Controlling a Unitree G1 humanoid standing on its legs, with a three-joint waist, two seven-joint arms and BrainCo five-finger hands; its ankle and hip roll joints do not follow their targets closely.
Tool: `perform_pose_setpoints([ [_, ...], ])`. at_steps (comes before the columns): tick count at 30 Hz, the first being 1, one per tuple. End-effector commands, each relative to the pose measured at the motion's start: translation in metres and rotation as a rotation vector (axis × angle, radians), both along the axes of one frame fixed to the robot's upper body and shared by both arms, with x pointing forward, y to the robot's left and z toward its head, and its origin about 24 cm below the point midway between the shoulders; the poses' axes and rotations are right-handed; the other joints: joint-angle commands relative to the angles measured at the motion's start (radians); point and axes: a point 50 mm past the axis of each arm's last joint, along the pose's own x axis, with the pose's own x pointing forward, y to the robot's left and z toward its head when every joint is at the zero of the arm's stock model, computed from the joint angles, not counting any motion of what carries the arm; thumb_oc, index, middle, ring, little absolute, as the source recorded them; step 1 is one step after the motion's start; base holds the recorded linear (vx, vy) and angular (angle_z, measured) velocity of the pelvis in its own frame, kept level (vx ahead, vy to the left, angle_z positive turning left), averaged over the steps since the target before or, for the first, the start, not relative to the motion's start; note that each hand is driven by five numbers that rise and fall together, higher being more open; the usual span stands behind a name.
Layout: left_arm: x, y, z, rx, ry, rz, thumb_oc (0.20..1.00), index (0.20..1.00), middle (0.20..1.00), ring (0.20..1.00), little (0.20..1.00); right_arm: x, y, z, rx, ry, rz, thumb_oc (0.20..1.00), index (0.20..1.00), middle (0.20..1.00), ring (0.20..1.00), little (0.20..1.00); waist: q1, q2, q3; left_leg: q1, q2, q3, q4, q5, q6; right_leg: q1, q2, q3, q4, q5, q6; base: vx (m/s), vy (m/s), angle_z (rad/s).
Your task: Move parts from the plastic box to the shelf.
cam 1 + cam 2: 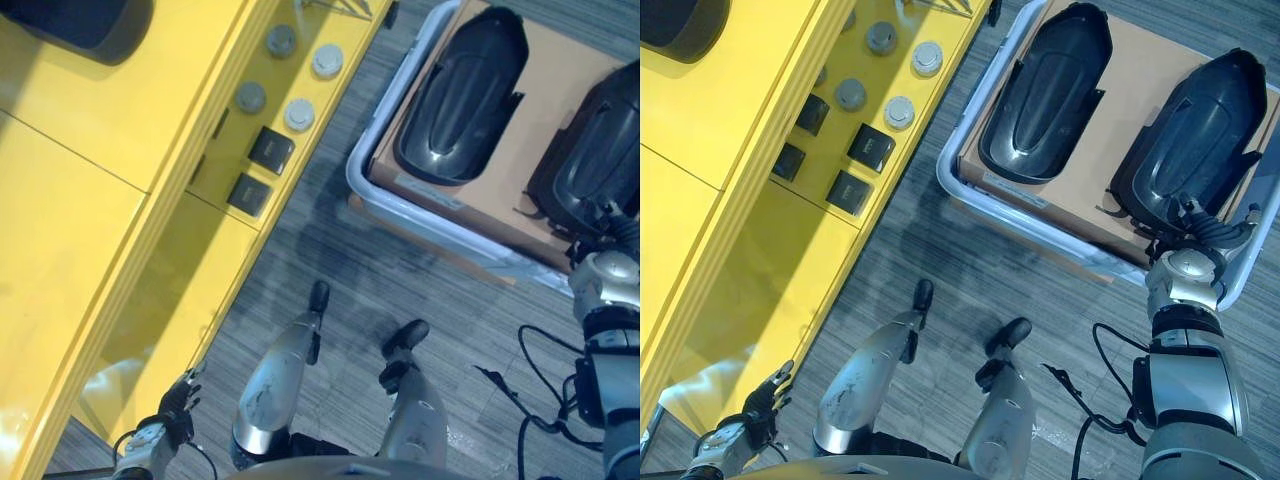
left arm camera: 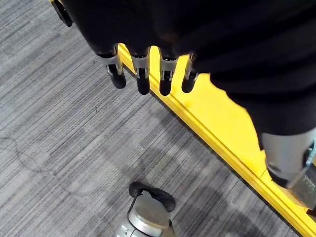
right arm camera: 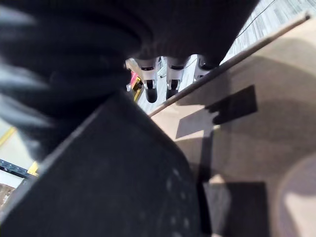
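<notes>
Grey striped carpet floor lies beneath the left robot hand, hung with fingers straight and empty beside the yellow metal shelf. Farther off, the right robot hand meets a glossy black moulded part in the white-rimmed plastic box; its grip cannot be told. A shallow hold could let the smooth shell slip.

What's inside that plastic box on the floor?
The plastic box holds two black molded parts lying on a cardboard sheet. Whatever lies under the cardboard is covered.

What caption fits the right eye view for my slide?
Right robot hand at a black part in the plastic box; another black part lies on the yellow shelf.
</notes>
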Motion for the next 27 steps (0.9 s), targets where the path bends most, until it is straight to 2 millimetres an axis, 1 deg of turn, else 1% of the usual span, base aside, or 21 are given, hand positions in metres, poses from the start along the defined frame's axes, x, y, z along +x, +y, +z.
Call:
perform_pose_setpoints([
  [1,-0.025,0.013,-0.003,0.031,0.056,-0.013,1.0,1.0,1.0,1.0,1.0,-0.001,0.003,-0.01,-0.015,0.074,0.075,0.2,0.2,0.2,0.2,0.2,0.01,0.012,-0.048,-0.085,0.049,-0.032,0.02,-0.01,-0.091,0.032,-0.042,0.04,0.061,-0.126,0.099,0.0,0.0,0.0],
  [11,-0.022,0.011,-0.001,0.027,0.035,-0.012,1.0,1.0,1.0,1.0,1.0,-0.007,0.008,-0.035,0.069,0.095,0.079,0.2,0.2,0.2,0.2,0.2,0.009,0.008,-0.056,-0.067,0.052,-0.028,0.022,-0.018,-0.09,0.046,-0.039,0.036,0.069,-0.132,0.095,0.0,-0.004,0.0],
  [16,-0.023,0.014,0.0,0.035,0.011,-0.005,1.0,1.0,1.0,1.0,1.0,-0.014,0.01,-0.051,0.125,0.078,0.052,0.2,0.2,0.2,0.2,0.2,0.005,-0.004,-0.092,-0.02,0.062,-0.02,0.019,-0.033,-0.093,0.093,-0.029,0.031,0.064,-0.142,0.091,0.01,-0.037,0.0],
  [20,-0.018,0.014,0.005,0.03,-0.044,-0.003,1.0,1.0,1.0,1.0,1.0,-0.019,0.012,-0.057,0.153,0.029,0.029,0.2,0.2,0.2,0.2,0.2,-0.001,-0.021,-0.13,0.038,0.074,-0.011,-0.005,-0.037,-0.096,0.149,-0.012,0.024,0.038,-0.142,0.089,0.02,-0.071,0.04],
  [21,-0.015,0.014,0.007,0.023,-0.068,-0.001,1.0,1.0,1.0,1.0,1.0,-0.021,0.013,-0.058,0.148,0.013,0.025,0.2,0.2,0.2,0.2,0.2,-0.003,-0.024,-0.142,0.057,0.078,-0.008,-0.015,-0.038,-0.097,0.164,-0.007,0.021,0.03,-0.142,0.088,0.03,-0.059,-0.03],
  [23,-0.003,0.012,0.014,0.011,-0.129,0.004,1.0,1.0,1.0,1.0,1.0,-0.022,0.019,-0.057,0.128,-0.025,0.035,0.2,0.2,0.2,0.2,0.2,-0.014,-0.037,-0.176,0.116,0.09,0.004,-0.045,-0.04,-0.1,0.216,0.01,0.018,-0.001,-0.137,0.089,0.04,-0.072,-0.07],
  [25,0.005,0.011,0.021,0.014,-0.176,-0.011,1.0,1.0,1.0,1.0,1.0,-0.022,0.023,-0.054,0.111,-0.053,0.043,0.2,0.2,0.2,0.2,0.2,-0.02,-0.043,-0.191,0.142,0.095,0.01,-0.06,-0.041,-0.101,0.236,0.017,0.02,-0.014,-0.135,0.089,0.03,-0.068,-0.08],
  [26,0.018,0.008,0.03,0.004,-0.226,-0.019,1.0,1.0,1.0,1.0,1.0,-0.021,0.03,-0.052,0.113,-0.076,0.071,0.2,0.2,0.2,0.2,0.2,-0.028,-0.054,-0.211,0.18,0.101,0.019,-0.082,-0.041,-0.101,0.266,0.028,0.024,-0.035,-0.132,0.089,0.0,-0.06,-0.09],
  [27,0.028,0.006,0.037,-0.013,-0.26,-0.014,1.0,1.0,1.0,1.0,1.0,-0.019,0.036,-0.049,0.097,-0.085,0.1,0.2,0.2,0.2,0.2,0.2,-0.037,-0.059,-0.227,0.193,0.106,0.034,-0.097,-0.02,-0.094,0.277,0.034,0.015,-0.053,-0.109,0.08,0.01,-0.053,-0.07],
])
